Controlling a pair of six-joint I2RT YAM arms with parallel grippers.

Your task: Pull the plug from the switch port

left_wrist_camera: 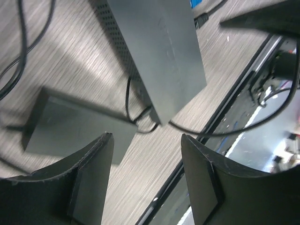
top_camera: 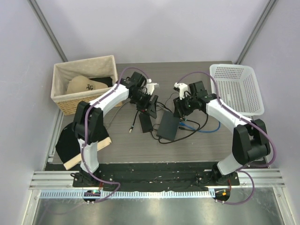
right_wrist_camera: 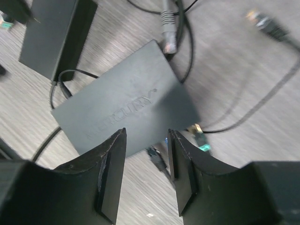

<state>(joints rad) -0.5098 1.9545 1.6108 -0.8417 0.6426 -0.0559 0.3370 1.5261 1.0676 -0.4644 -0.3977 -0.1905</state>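
Plug [right_wrist_camera: 199,138] by switch [right_wrist_camera: 126,108], left end effector [left_wrist_camera: 146,138], right end effector [right_wrist_camera: 146,133] parted, empty

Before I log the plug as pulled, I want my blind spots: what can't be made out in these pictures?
1. Ports of the flat black rectangular switch box: right wrist view, near edge hidden behind the right gripper; top view, too small.
2. Plug of the thin bright-blue cable: top view, that end is too small; left wrist view, cut off by the top edge.
3. Small connector, right wrist view's upper right: motion-blurred.
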